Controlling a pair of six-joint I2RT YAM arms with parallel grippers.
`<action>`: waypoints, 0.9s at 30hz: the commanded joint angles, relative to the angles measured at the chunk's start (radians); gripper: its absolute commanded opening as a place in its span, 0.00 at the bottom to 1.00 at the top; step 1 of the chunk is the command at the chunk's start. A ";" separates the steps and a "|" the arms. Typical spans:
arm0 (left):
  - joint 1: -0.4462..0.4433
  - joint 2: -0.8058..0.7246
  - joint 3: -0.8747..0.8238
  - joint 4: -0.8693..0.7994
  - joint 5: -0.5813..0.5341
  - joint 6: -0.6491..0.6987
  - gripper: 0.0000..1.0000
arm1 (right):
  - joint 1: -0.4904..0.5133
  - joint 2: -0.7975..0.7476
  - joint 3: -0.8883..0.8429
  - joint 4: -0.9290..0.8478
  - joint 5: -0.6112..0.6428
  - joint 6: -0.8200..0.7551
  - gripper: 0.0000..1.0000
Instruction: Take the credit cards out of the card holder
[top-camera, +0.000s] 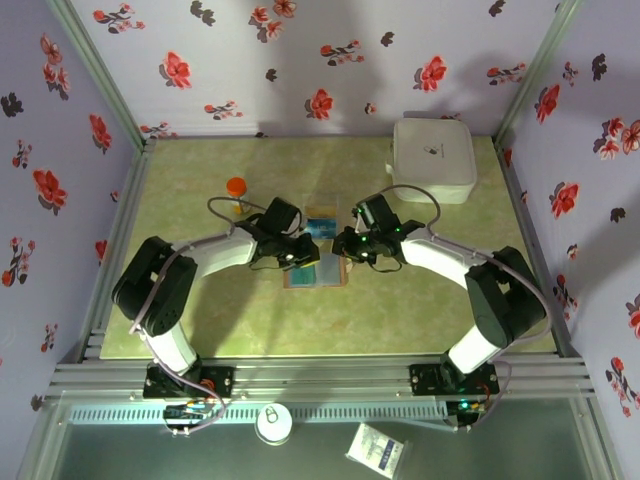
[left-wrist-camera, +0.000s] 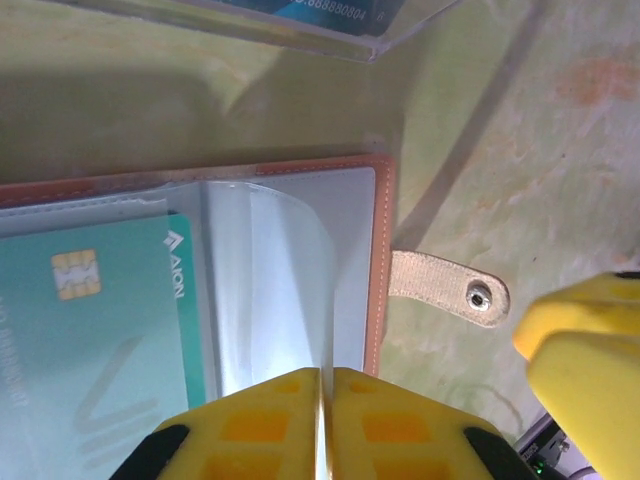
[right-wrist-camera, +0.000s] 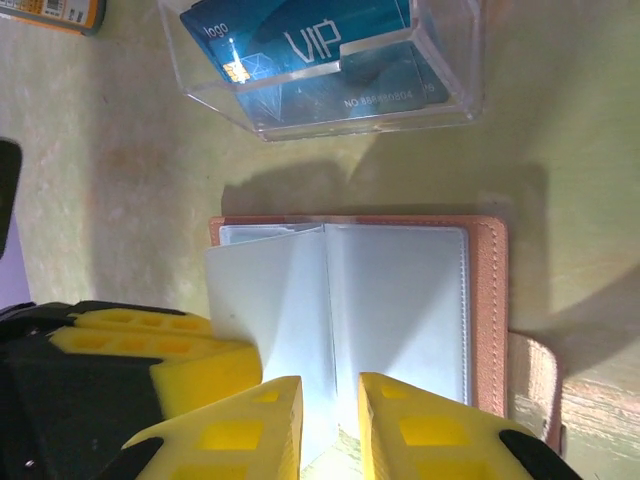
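The tan-brown card holder (top-camera: 315, 276) lies open on the green mat between both arms. My left gripper (left-wrist-camera: 325, 375) is shut on one clear plastic sleeve (left-wrist-camera: 290, 290) of it, and that page stands up. A teal credit card (left-wrist-camera: 100, 340) sits in the sleeve to the left. The clasp tab (left-wrist-camera: 450, 290) sticks out to the right. My right gripper (right-wrist-camera: 333, 385) stands narrowly open over the card holder's (right-wrist-camera: 488, 310) back right part, with an upright sleeve page (right-wrist-camera: 280, 320) running into the gap. A blue credit card (right-wrist-camera: 310, 50) stands in the clear tray (right-wrist-camera: 445, 100).
The clear tray (top-camera: 322, 222) stands just behind the card holder. A white lidded box (top-camera: 433, 158) is at the back right, and an orange-capped bottle (top-camera: 236, 192) at the back left. The two grippers' fingers are close together over the card holder.
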 joint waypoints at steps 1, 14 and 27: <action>-0.022 0.040 0.048 -0.016 -0.010 0.030 0.11 | -0.009 -0.027 -0.017 -0.026 0.015 -0.025 0.23; -0.065 0.174 0.127 0.055 0.067 0.020 0.23 | -0.037 -0.073 -0.034 -0.052 0.050 -0.025 0.24; -0.053 0.097 0.094 0.085 0.053 0.016 0.36 | -0.041 -0.070 -0.005 -0.074 0.042 -0.030 0.24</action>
